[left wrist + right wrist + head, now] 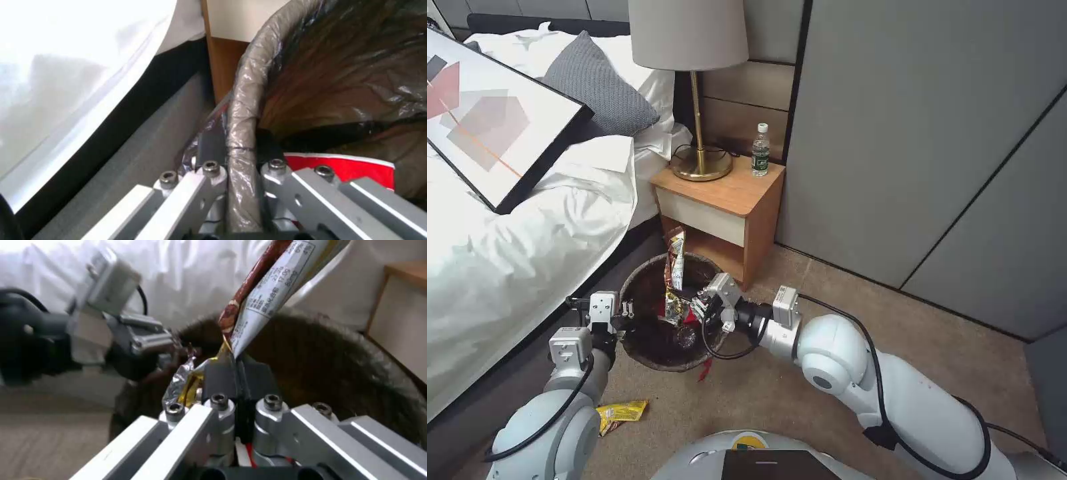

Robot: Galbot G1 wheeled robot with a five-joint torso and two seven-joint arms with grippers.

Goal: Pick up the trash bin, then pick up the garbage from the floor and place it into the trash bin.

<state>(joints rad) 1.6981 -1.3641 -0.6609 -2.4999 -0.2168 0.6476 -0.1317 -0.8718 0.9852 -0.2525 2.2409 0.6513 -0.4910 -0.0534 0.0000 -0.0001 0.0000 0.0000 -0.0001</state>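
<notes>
Between the right gripper [238, 365] jaws: long shiny snack wrapper [675, 259], pinched, over the round dark-lined trash bin [635, 283]. Left gripper [240, 146] jaws clamp its rim. Drop step; next, release. Yellow wrapper [620, 412] remains on floor.

Round trash bin with dark brown bag liner folded over its rim [639, 347], just in front of the wooden nightstand [720, 200], holds a red-and-white wrapper, a tall upright snack wrapper [675, 261] sticks out above its rim, yellow wrapper [620, 412] lies on carpet nearby.
</notes>
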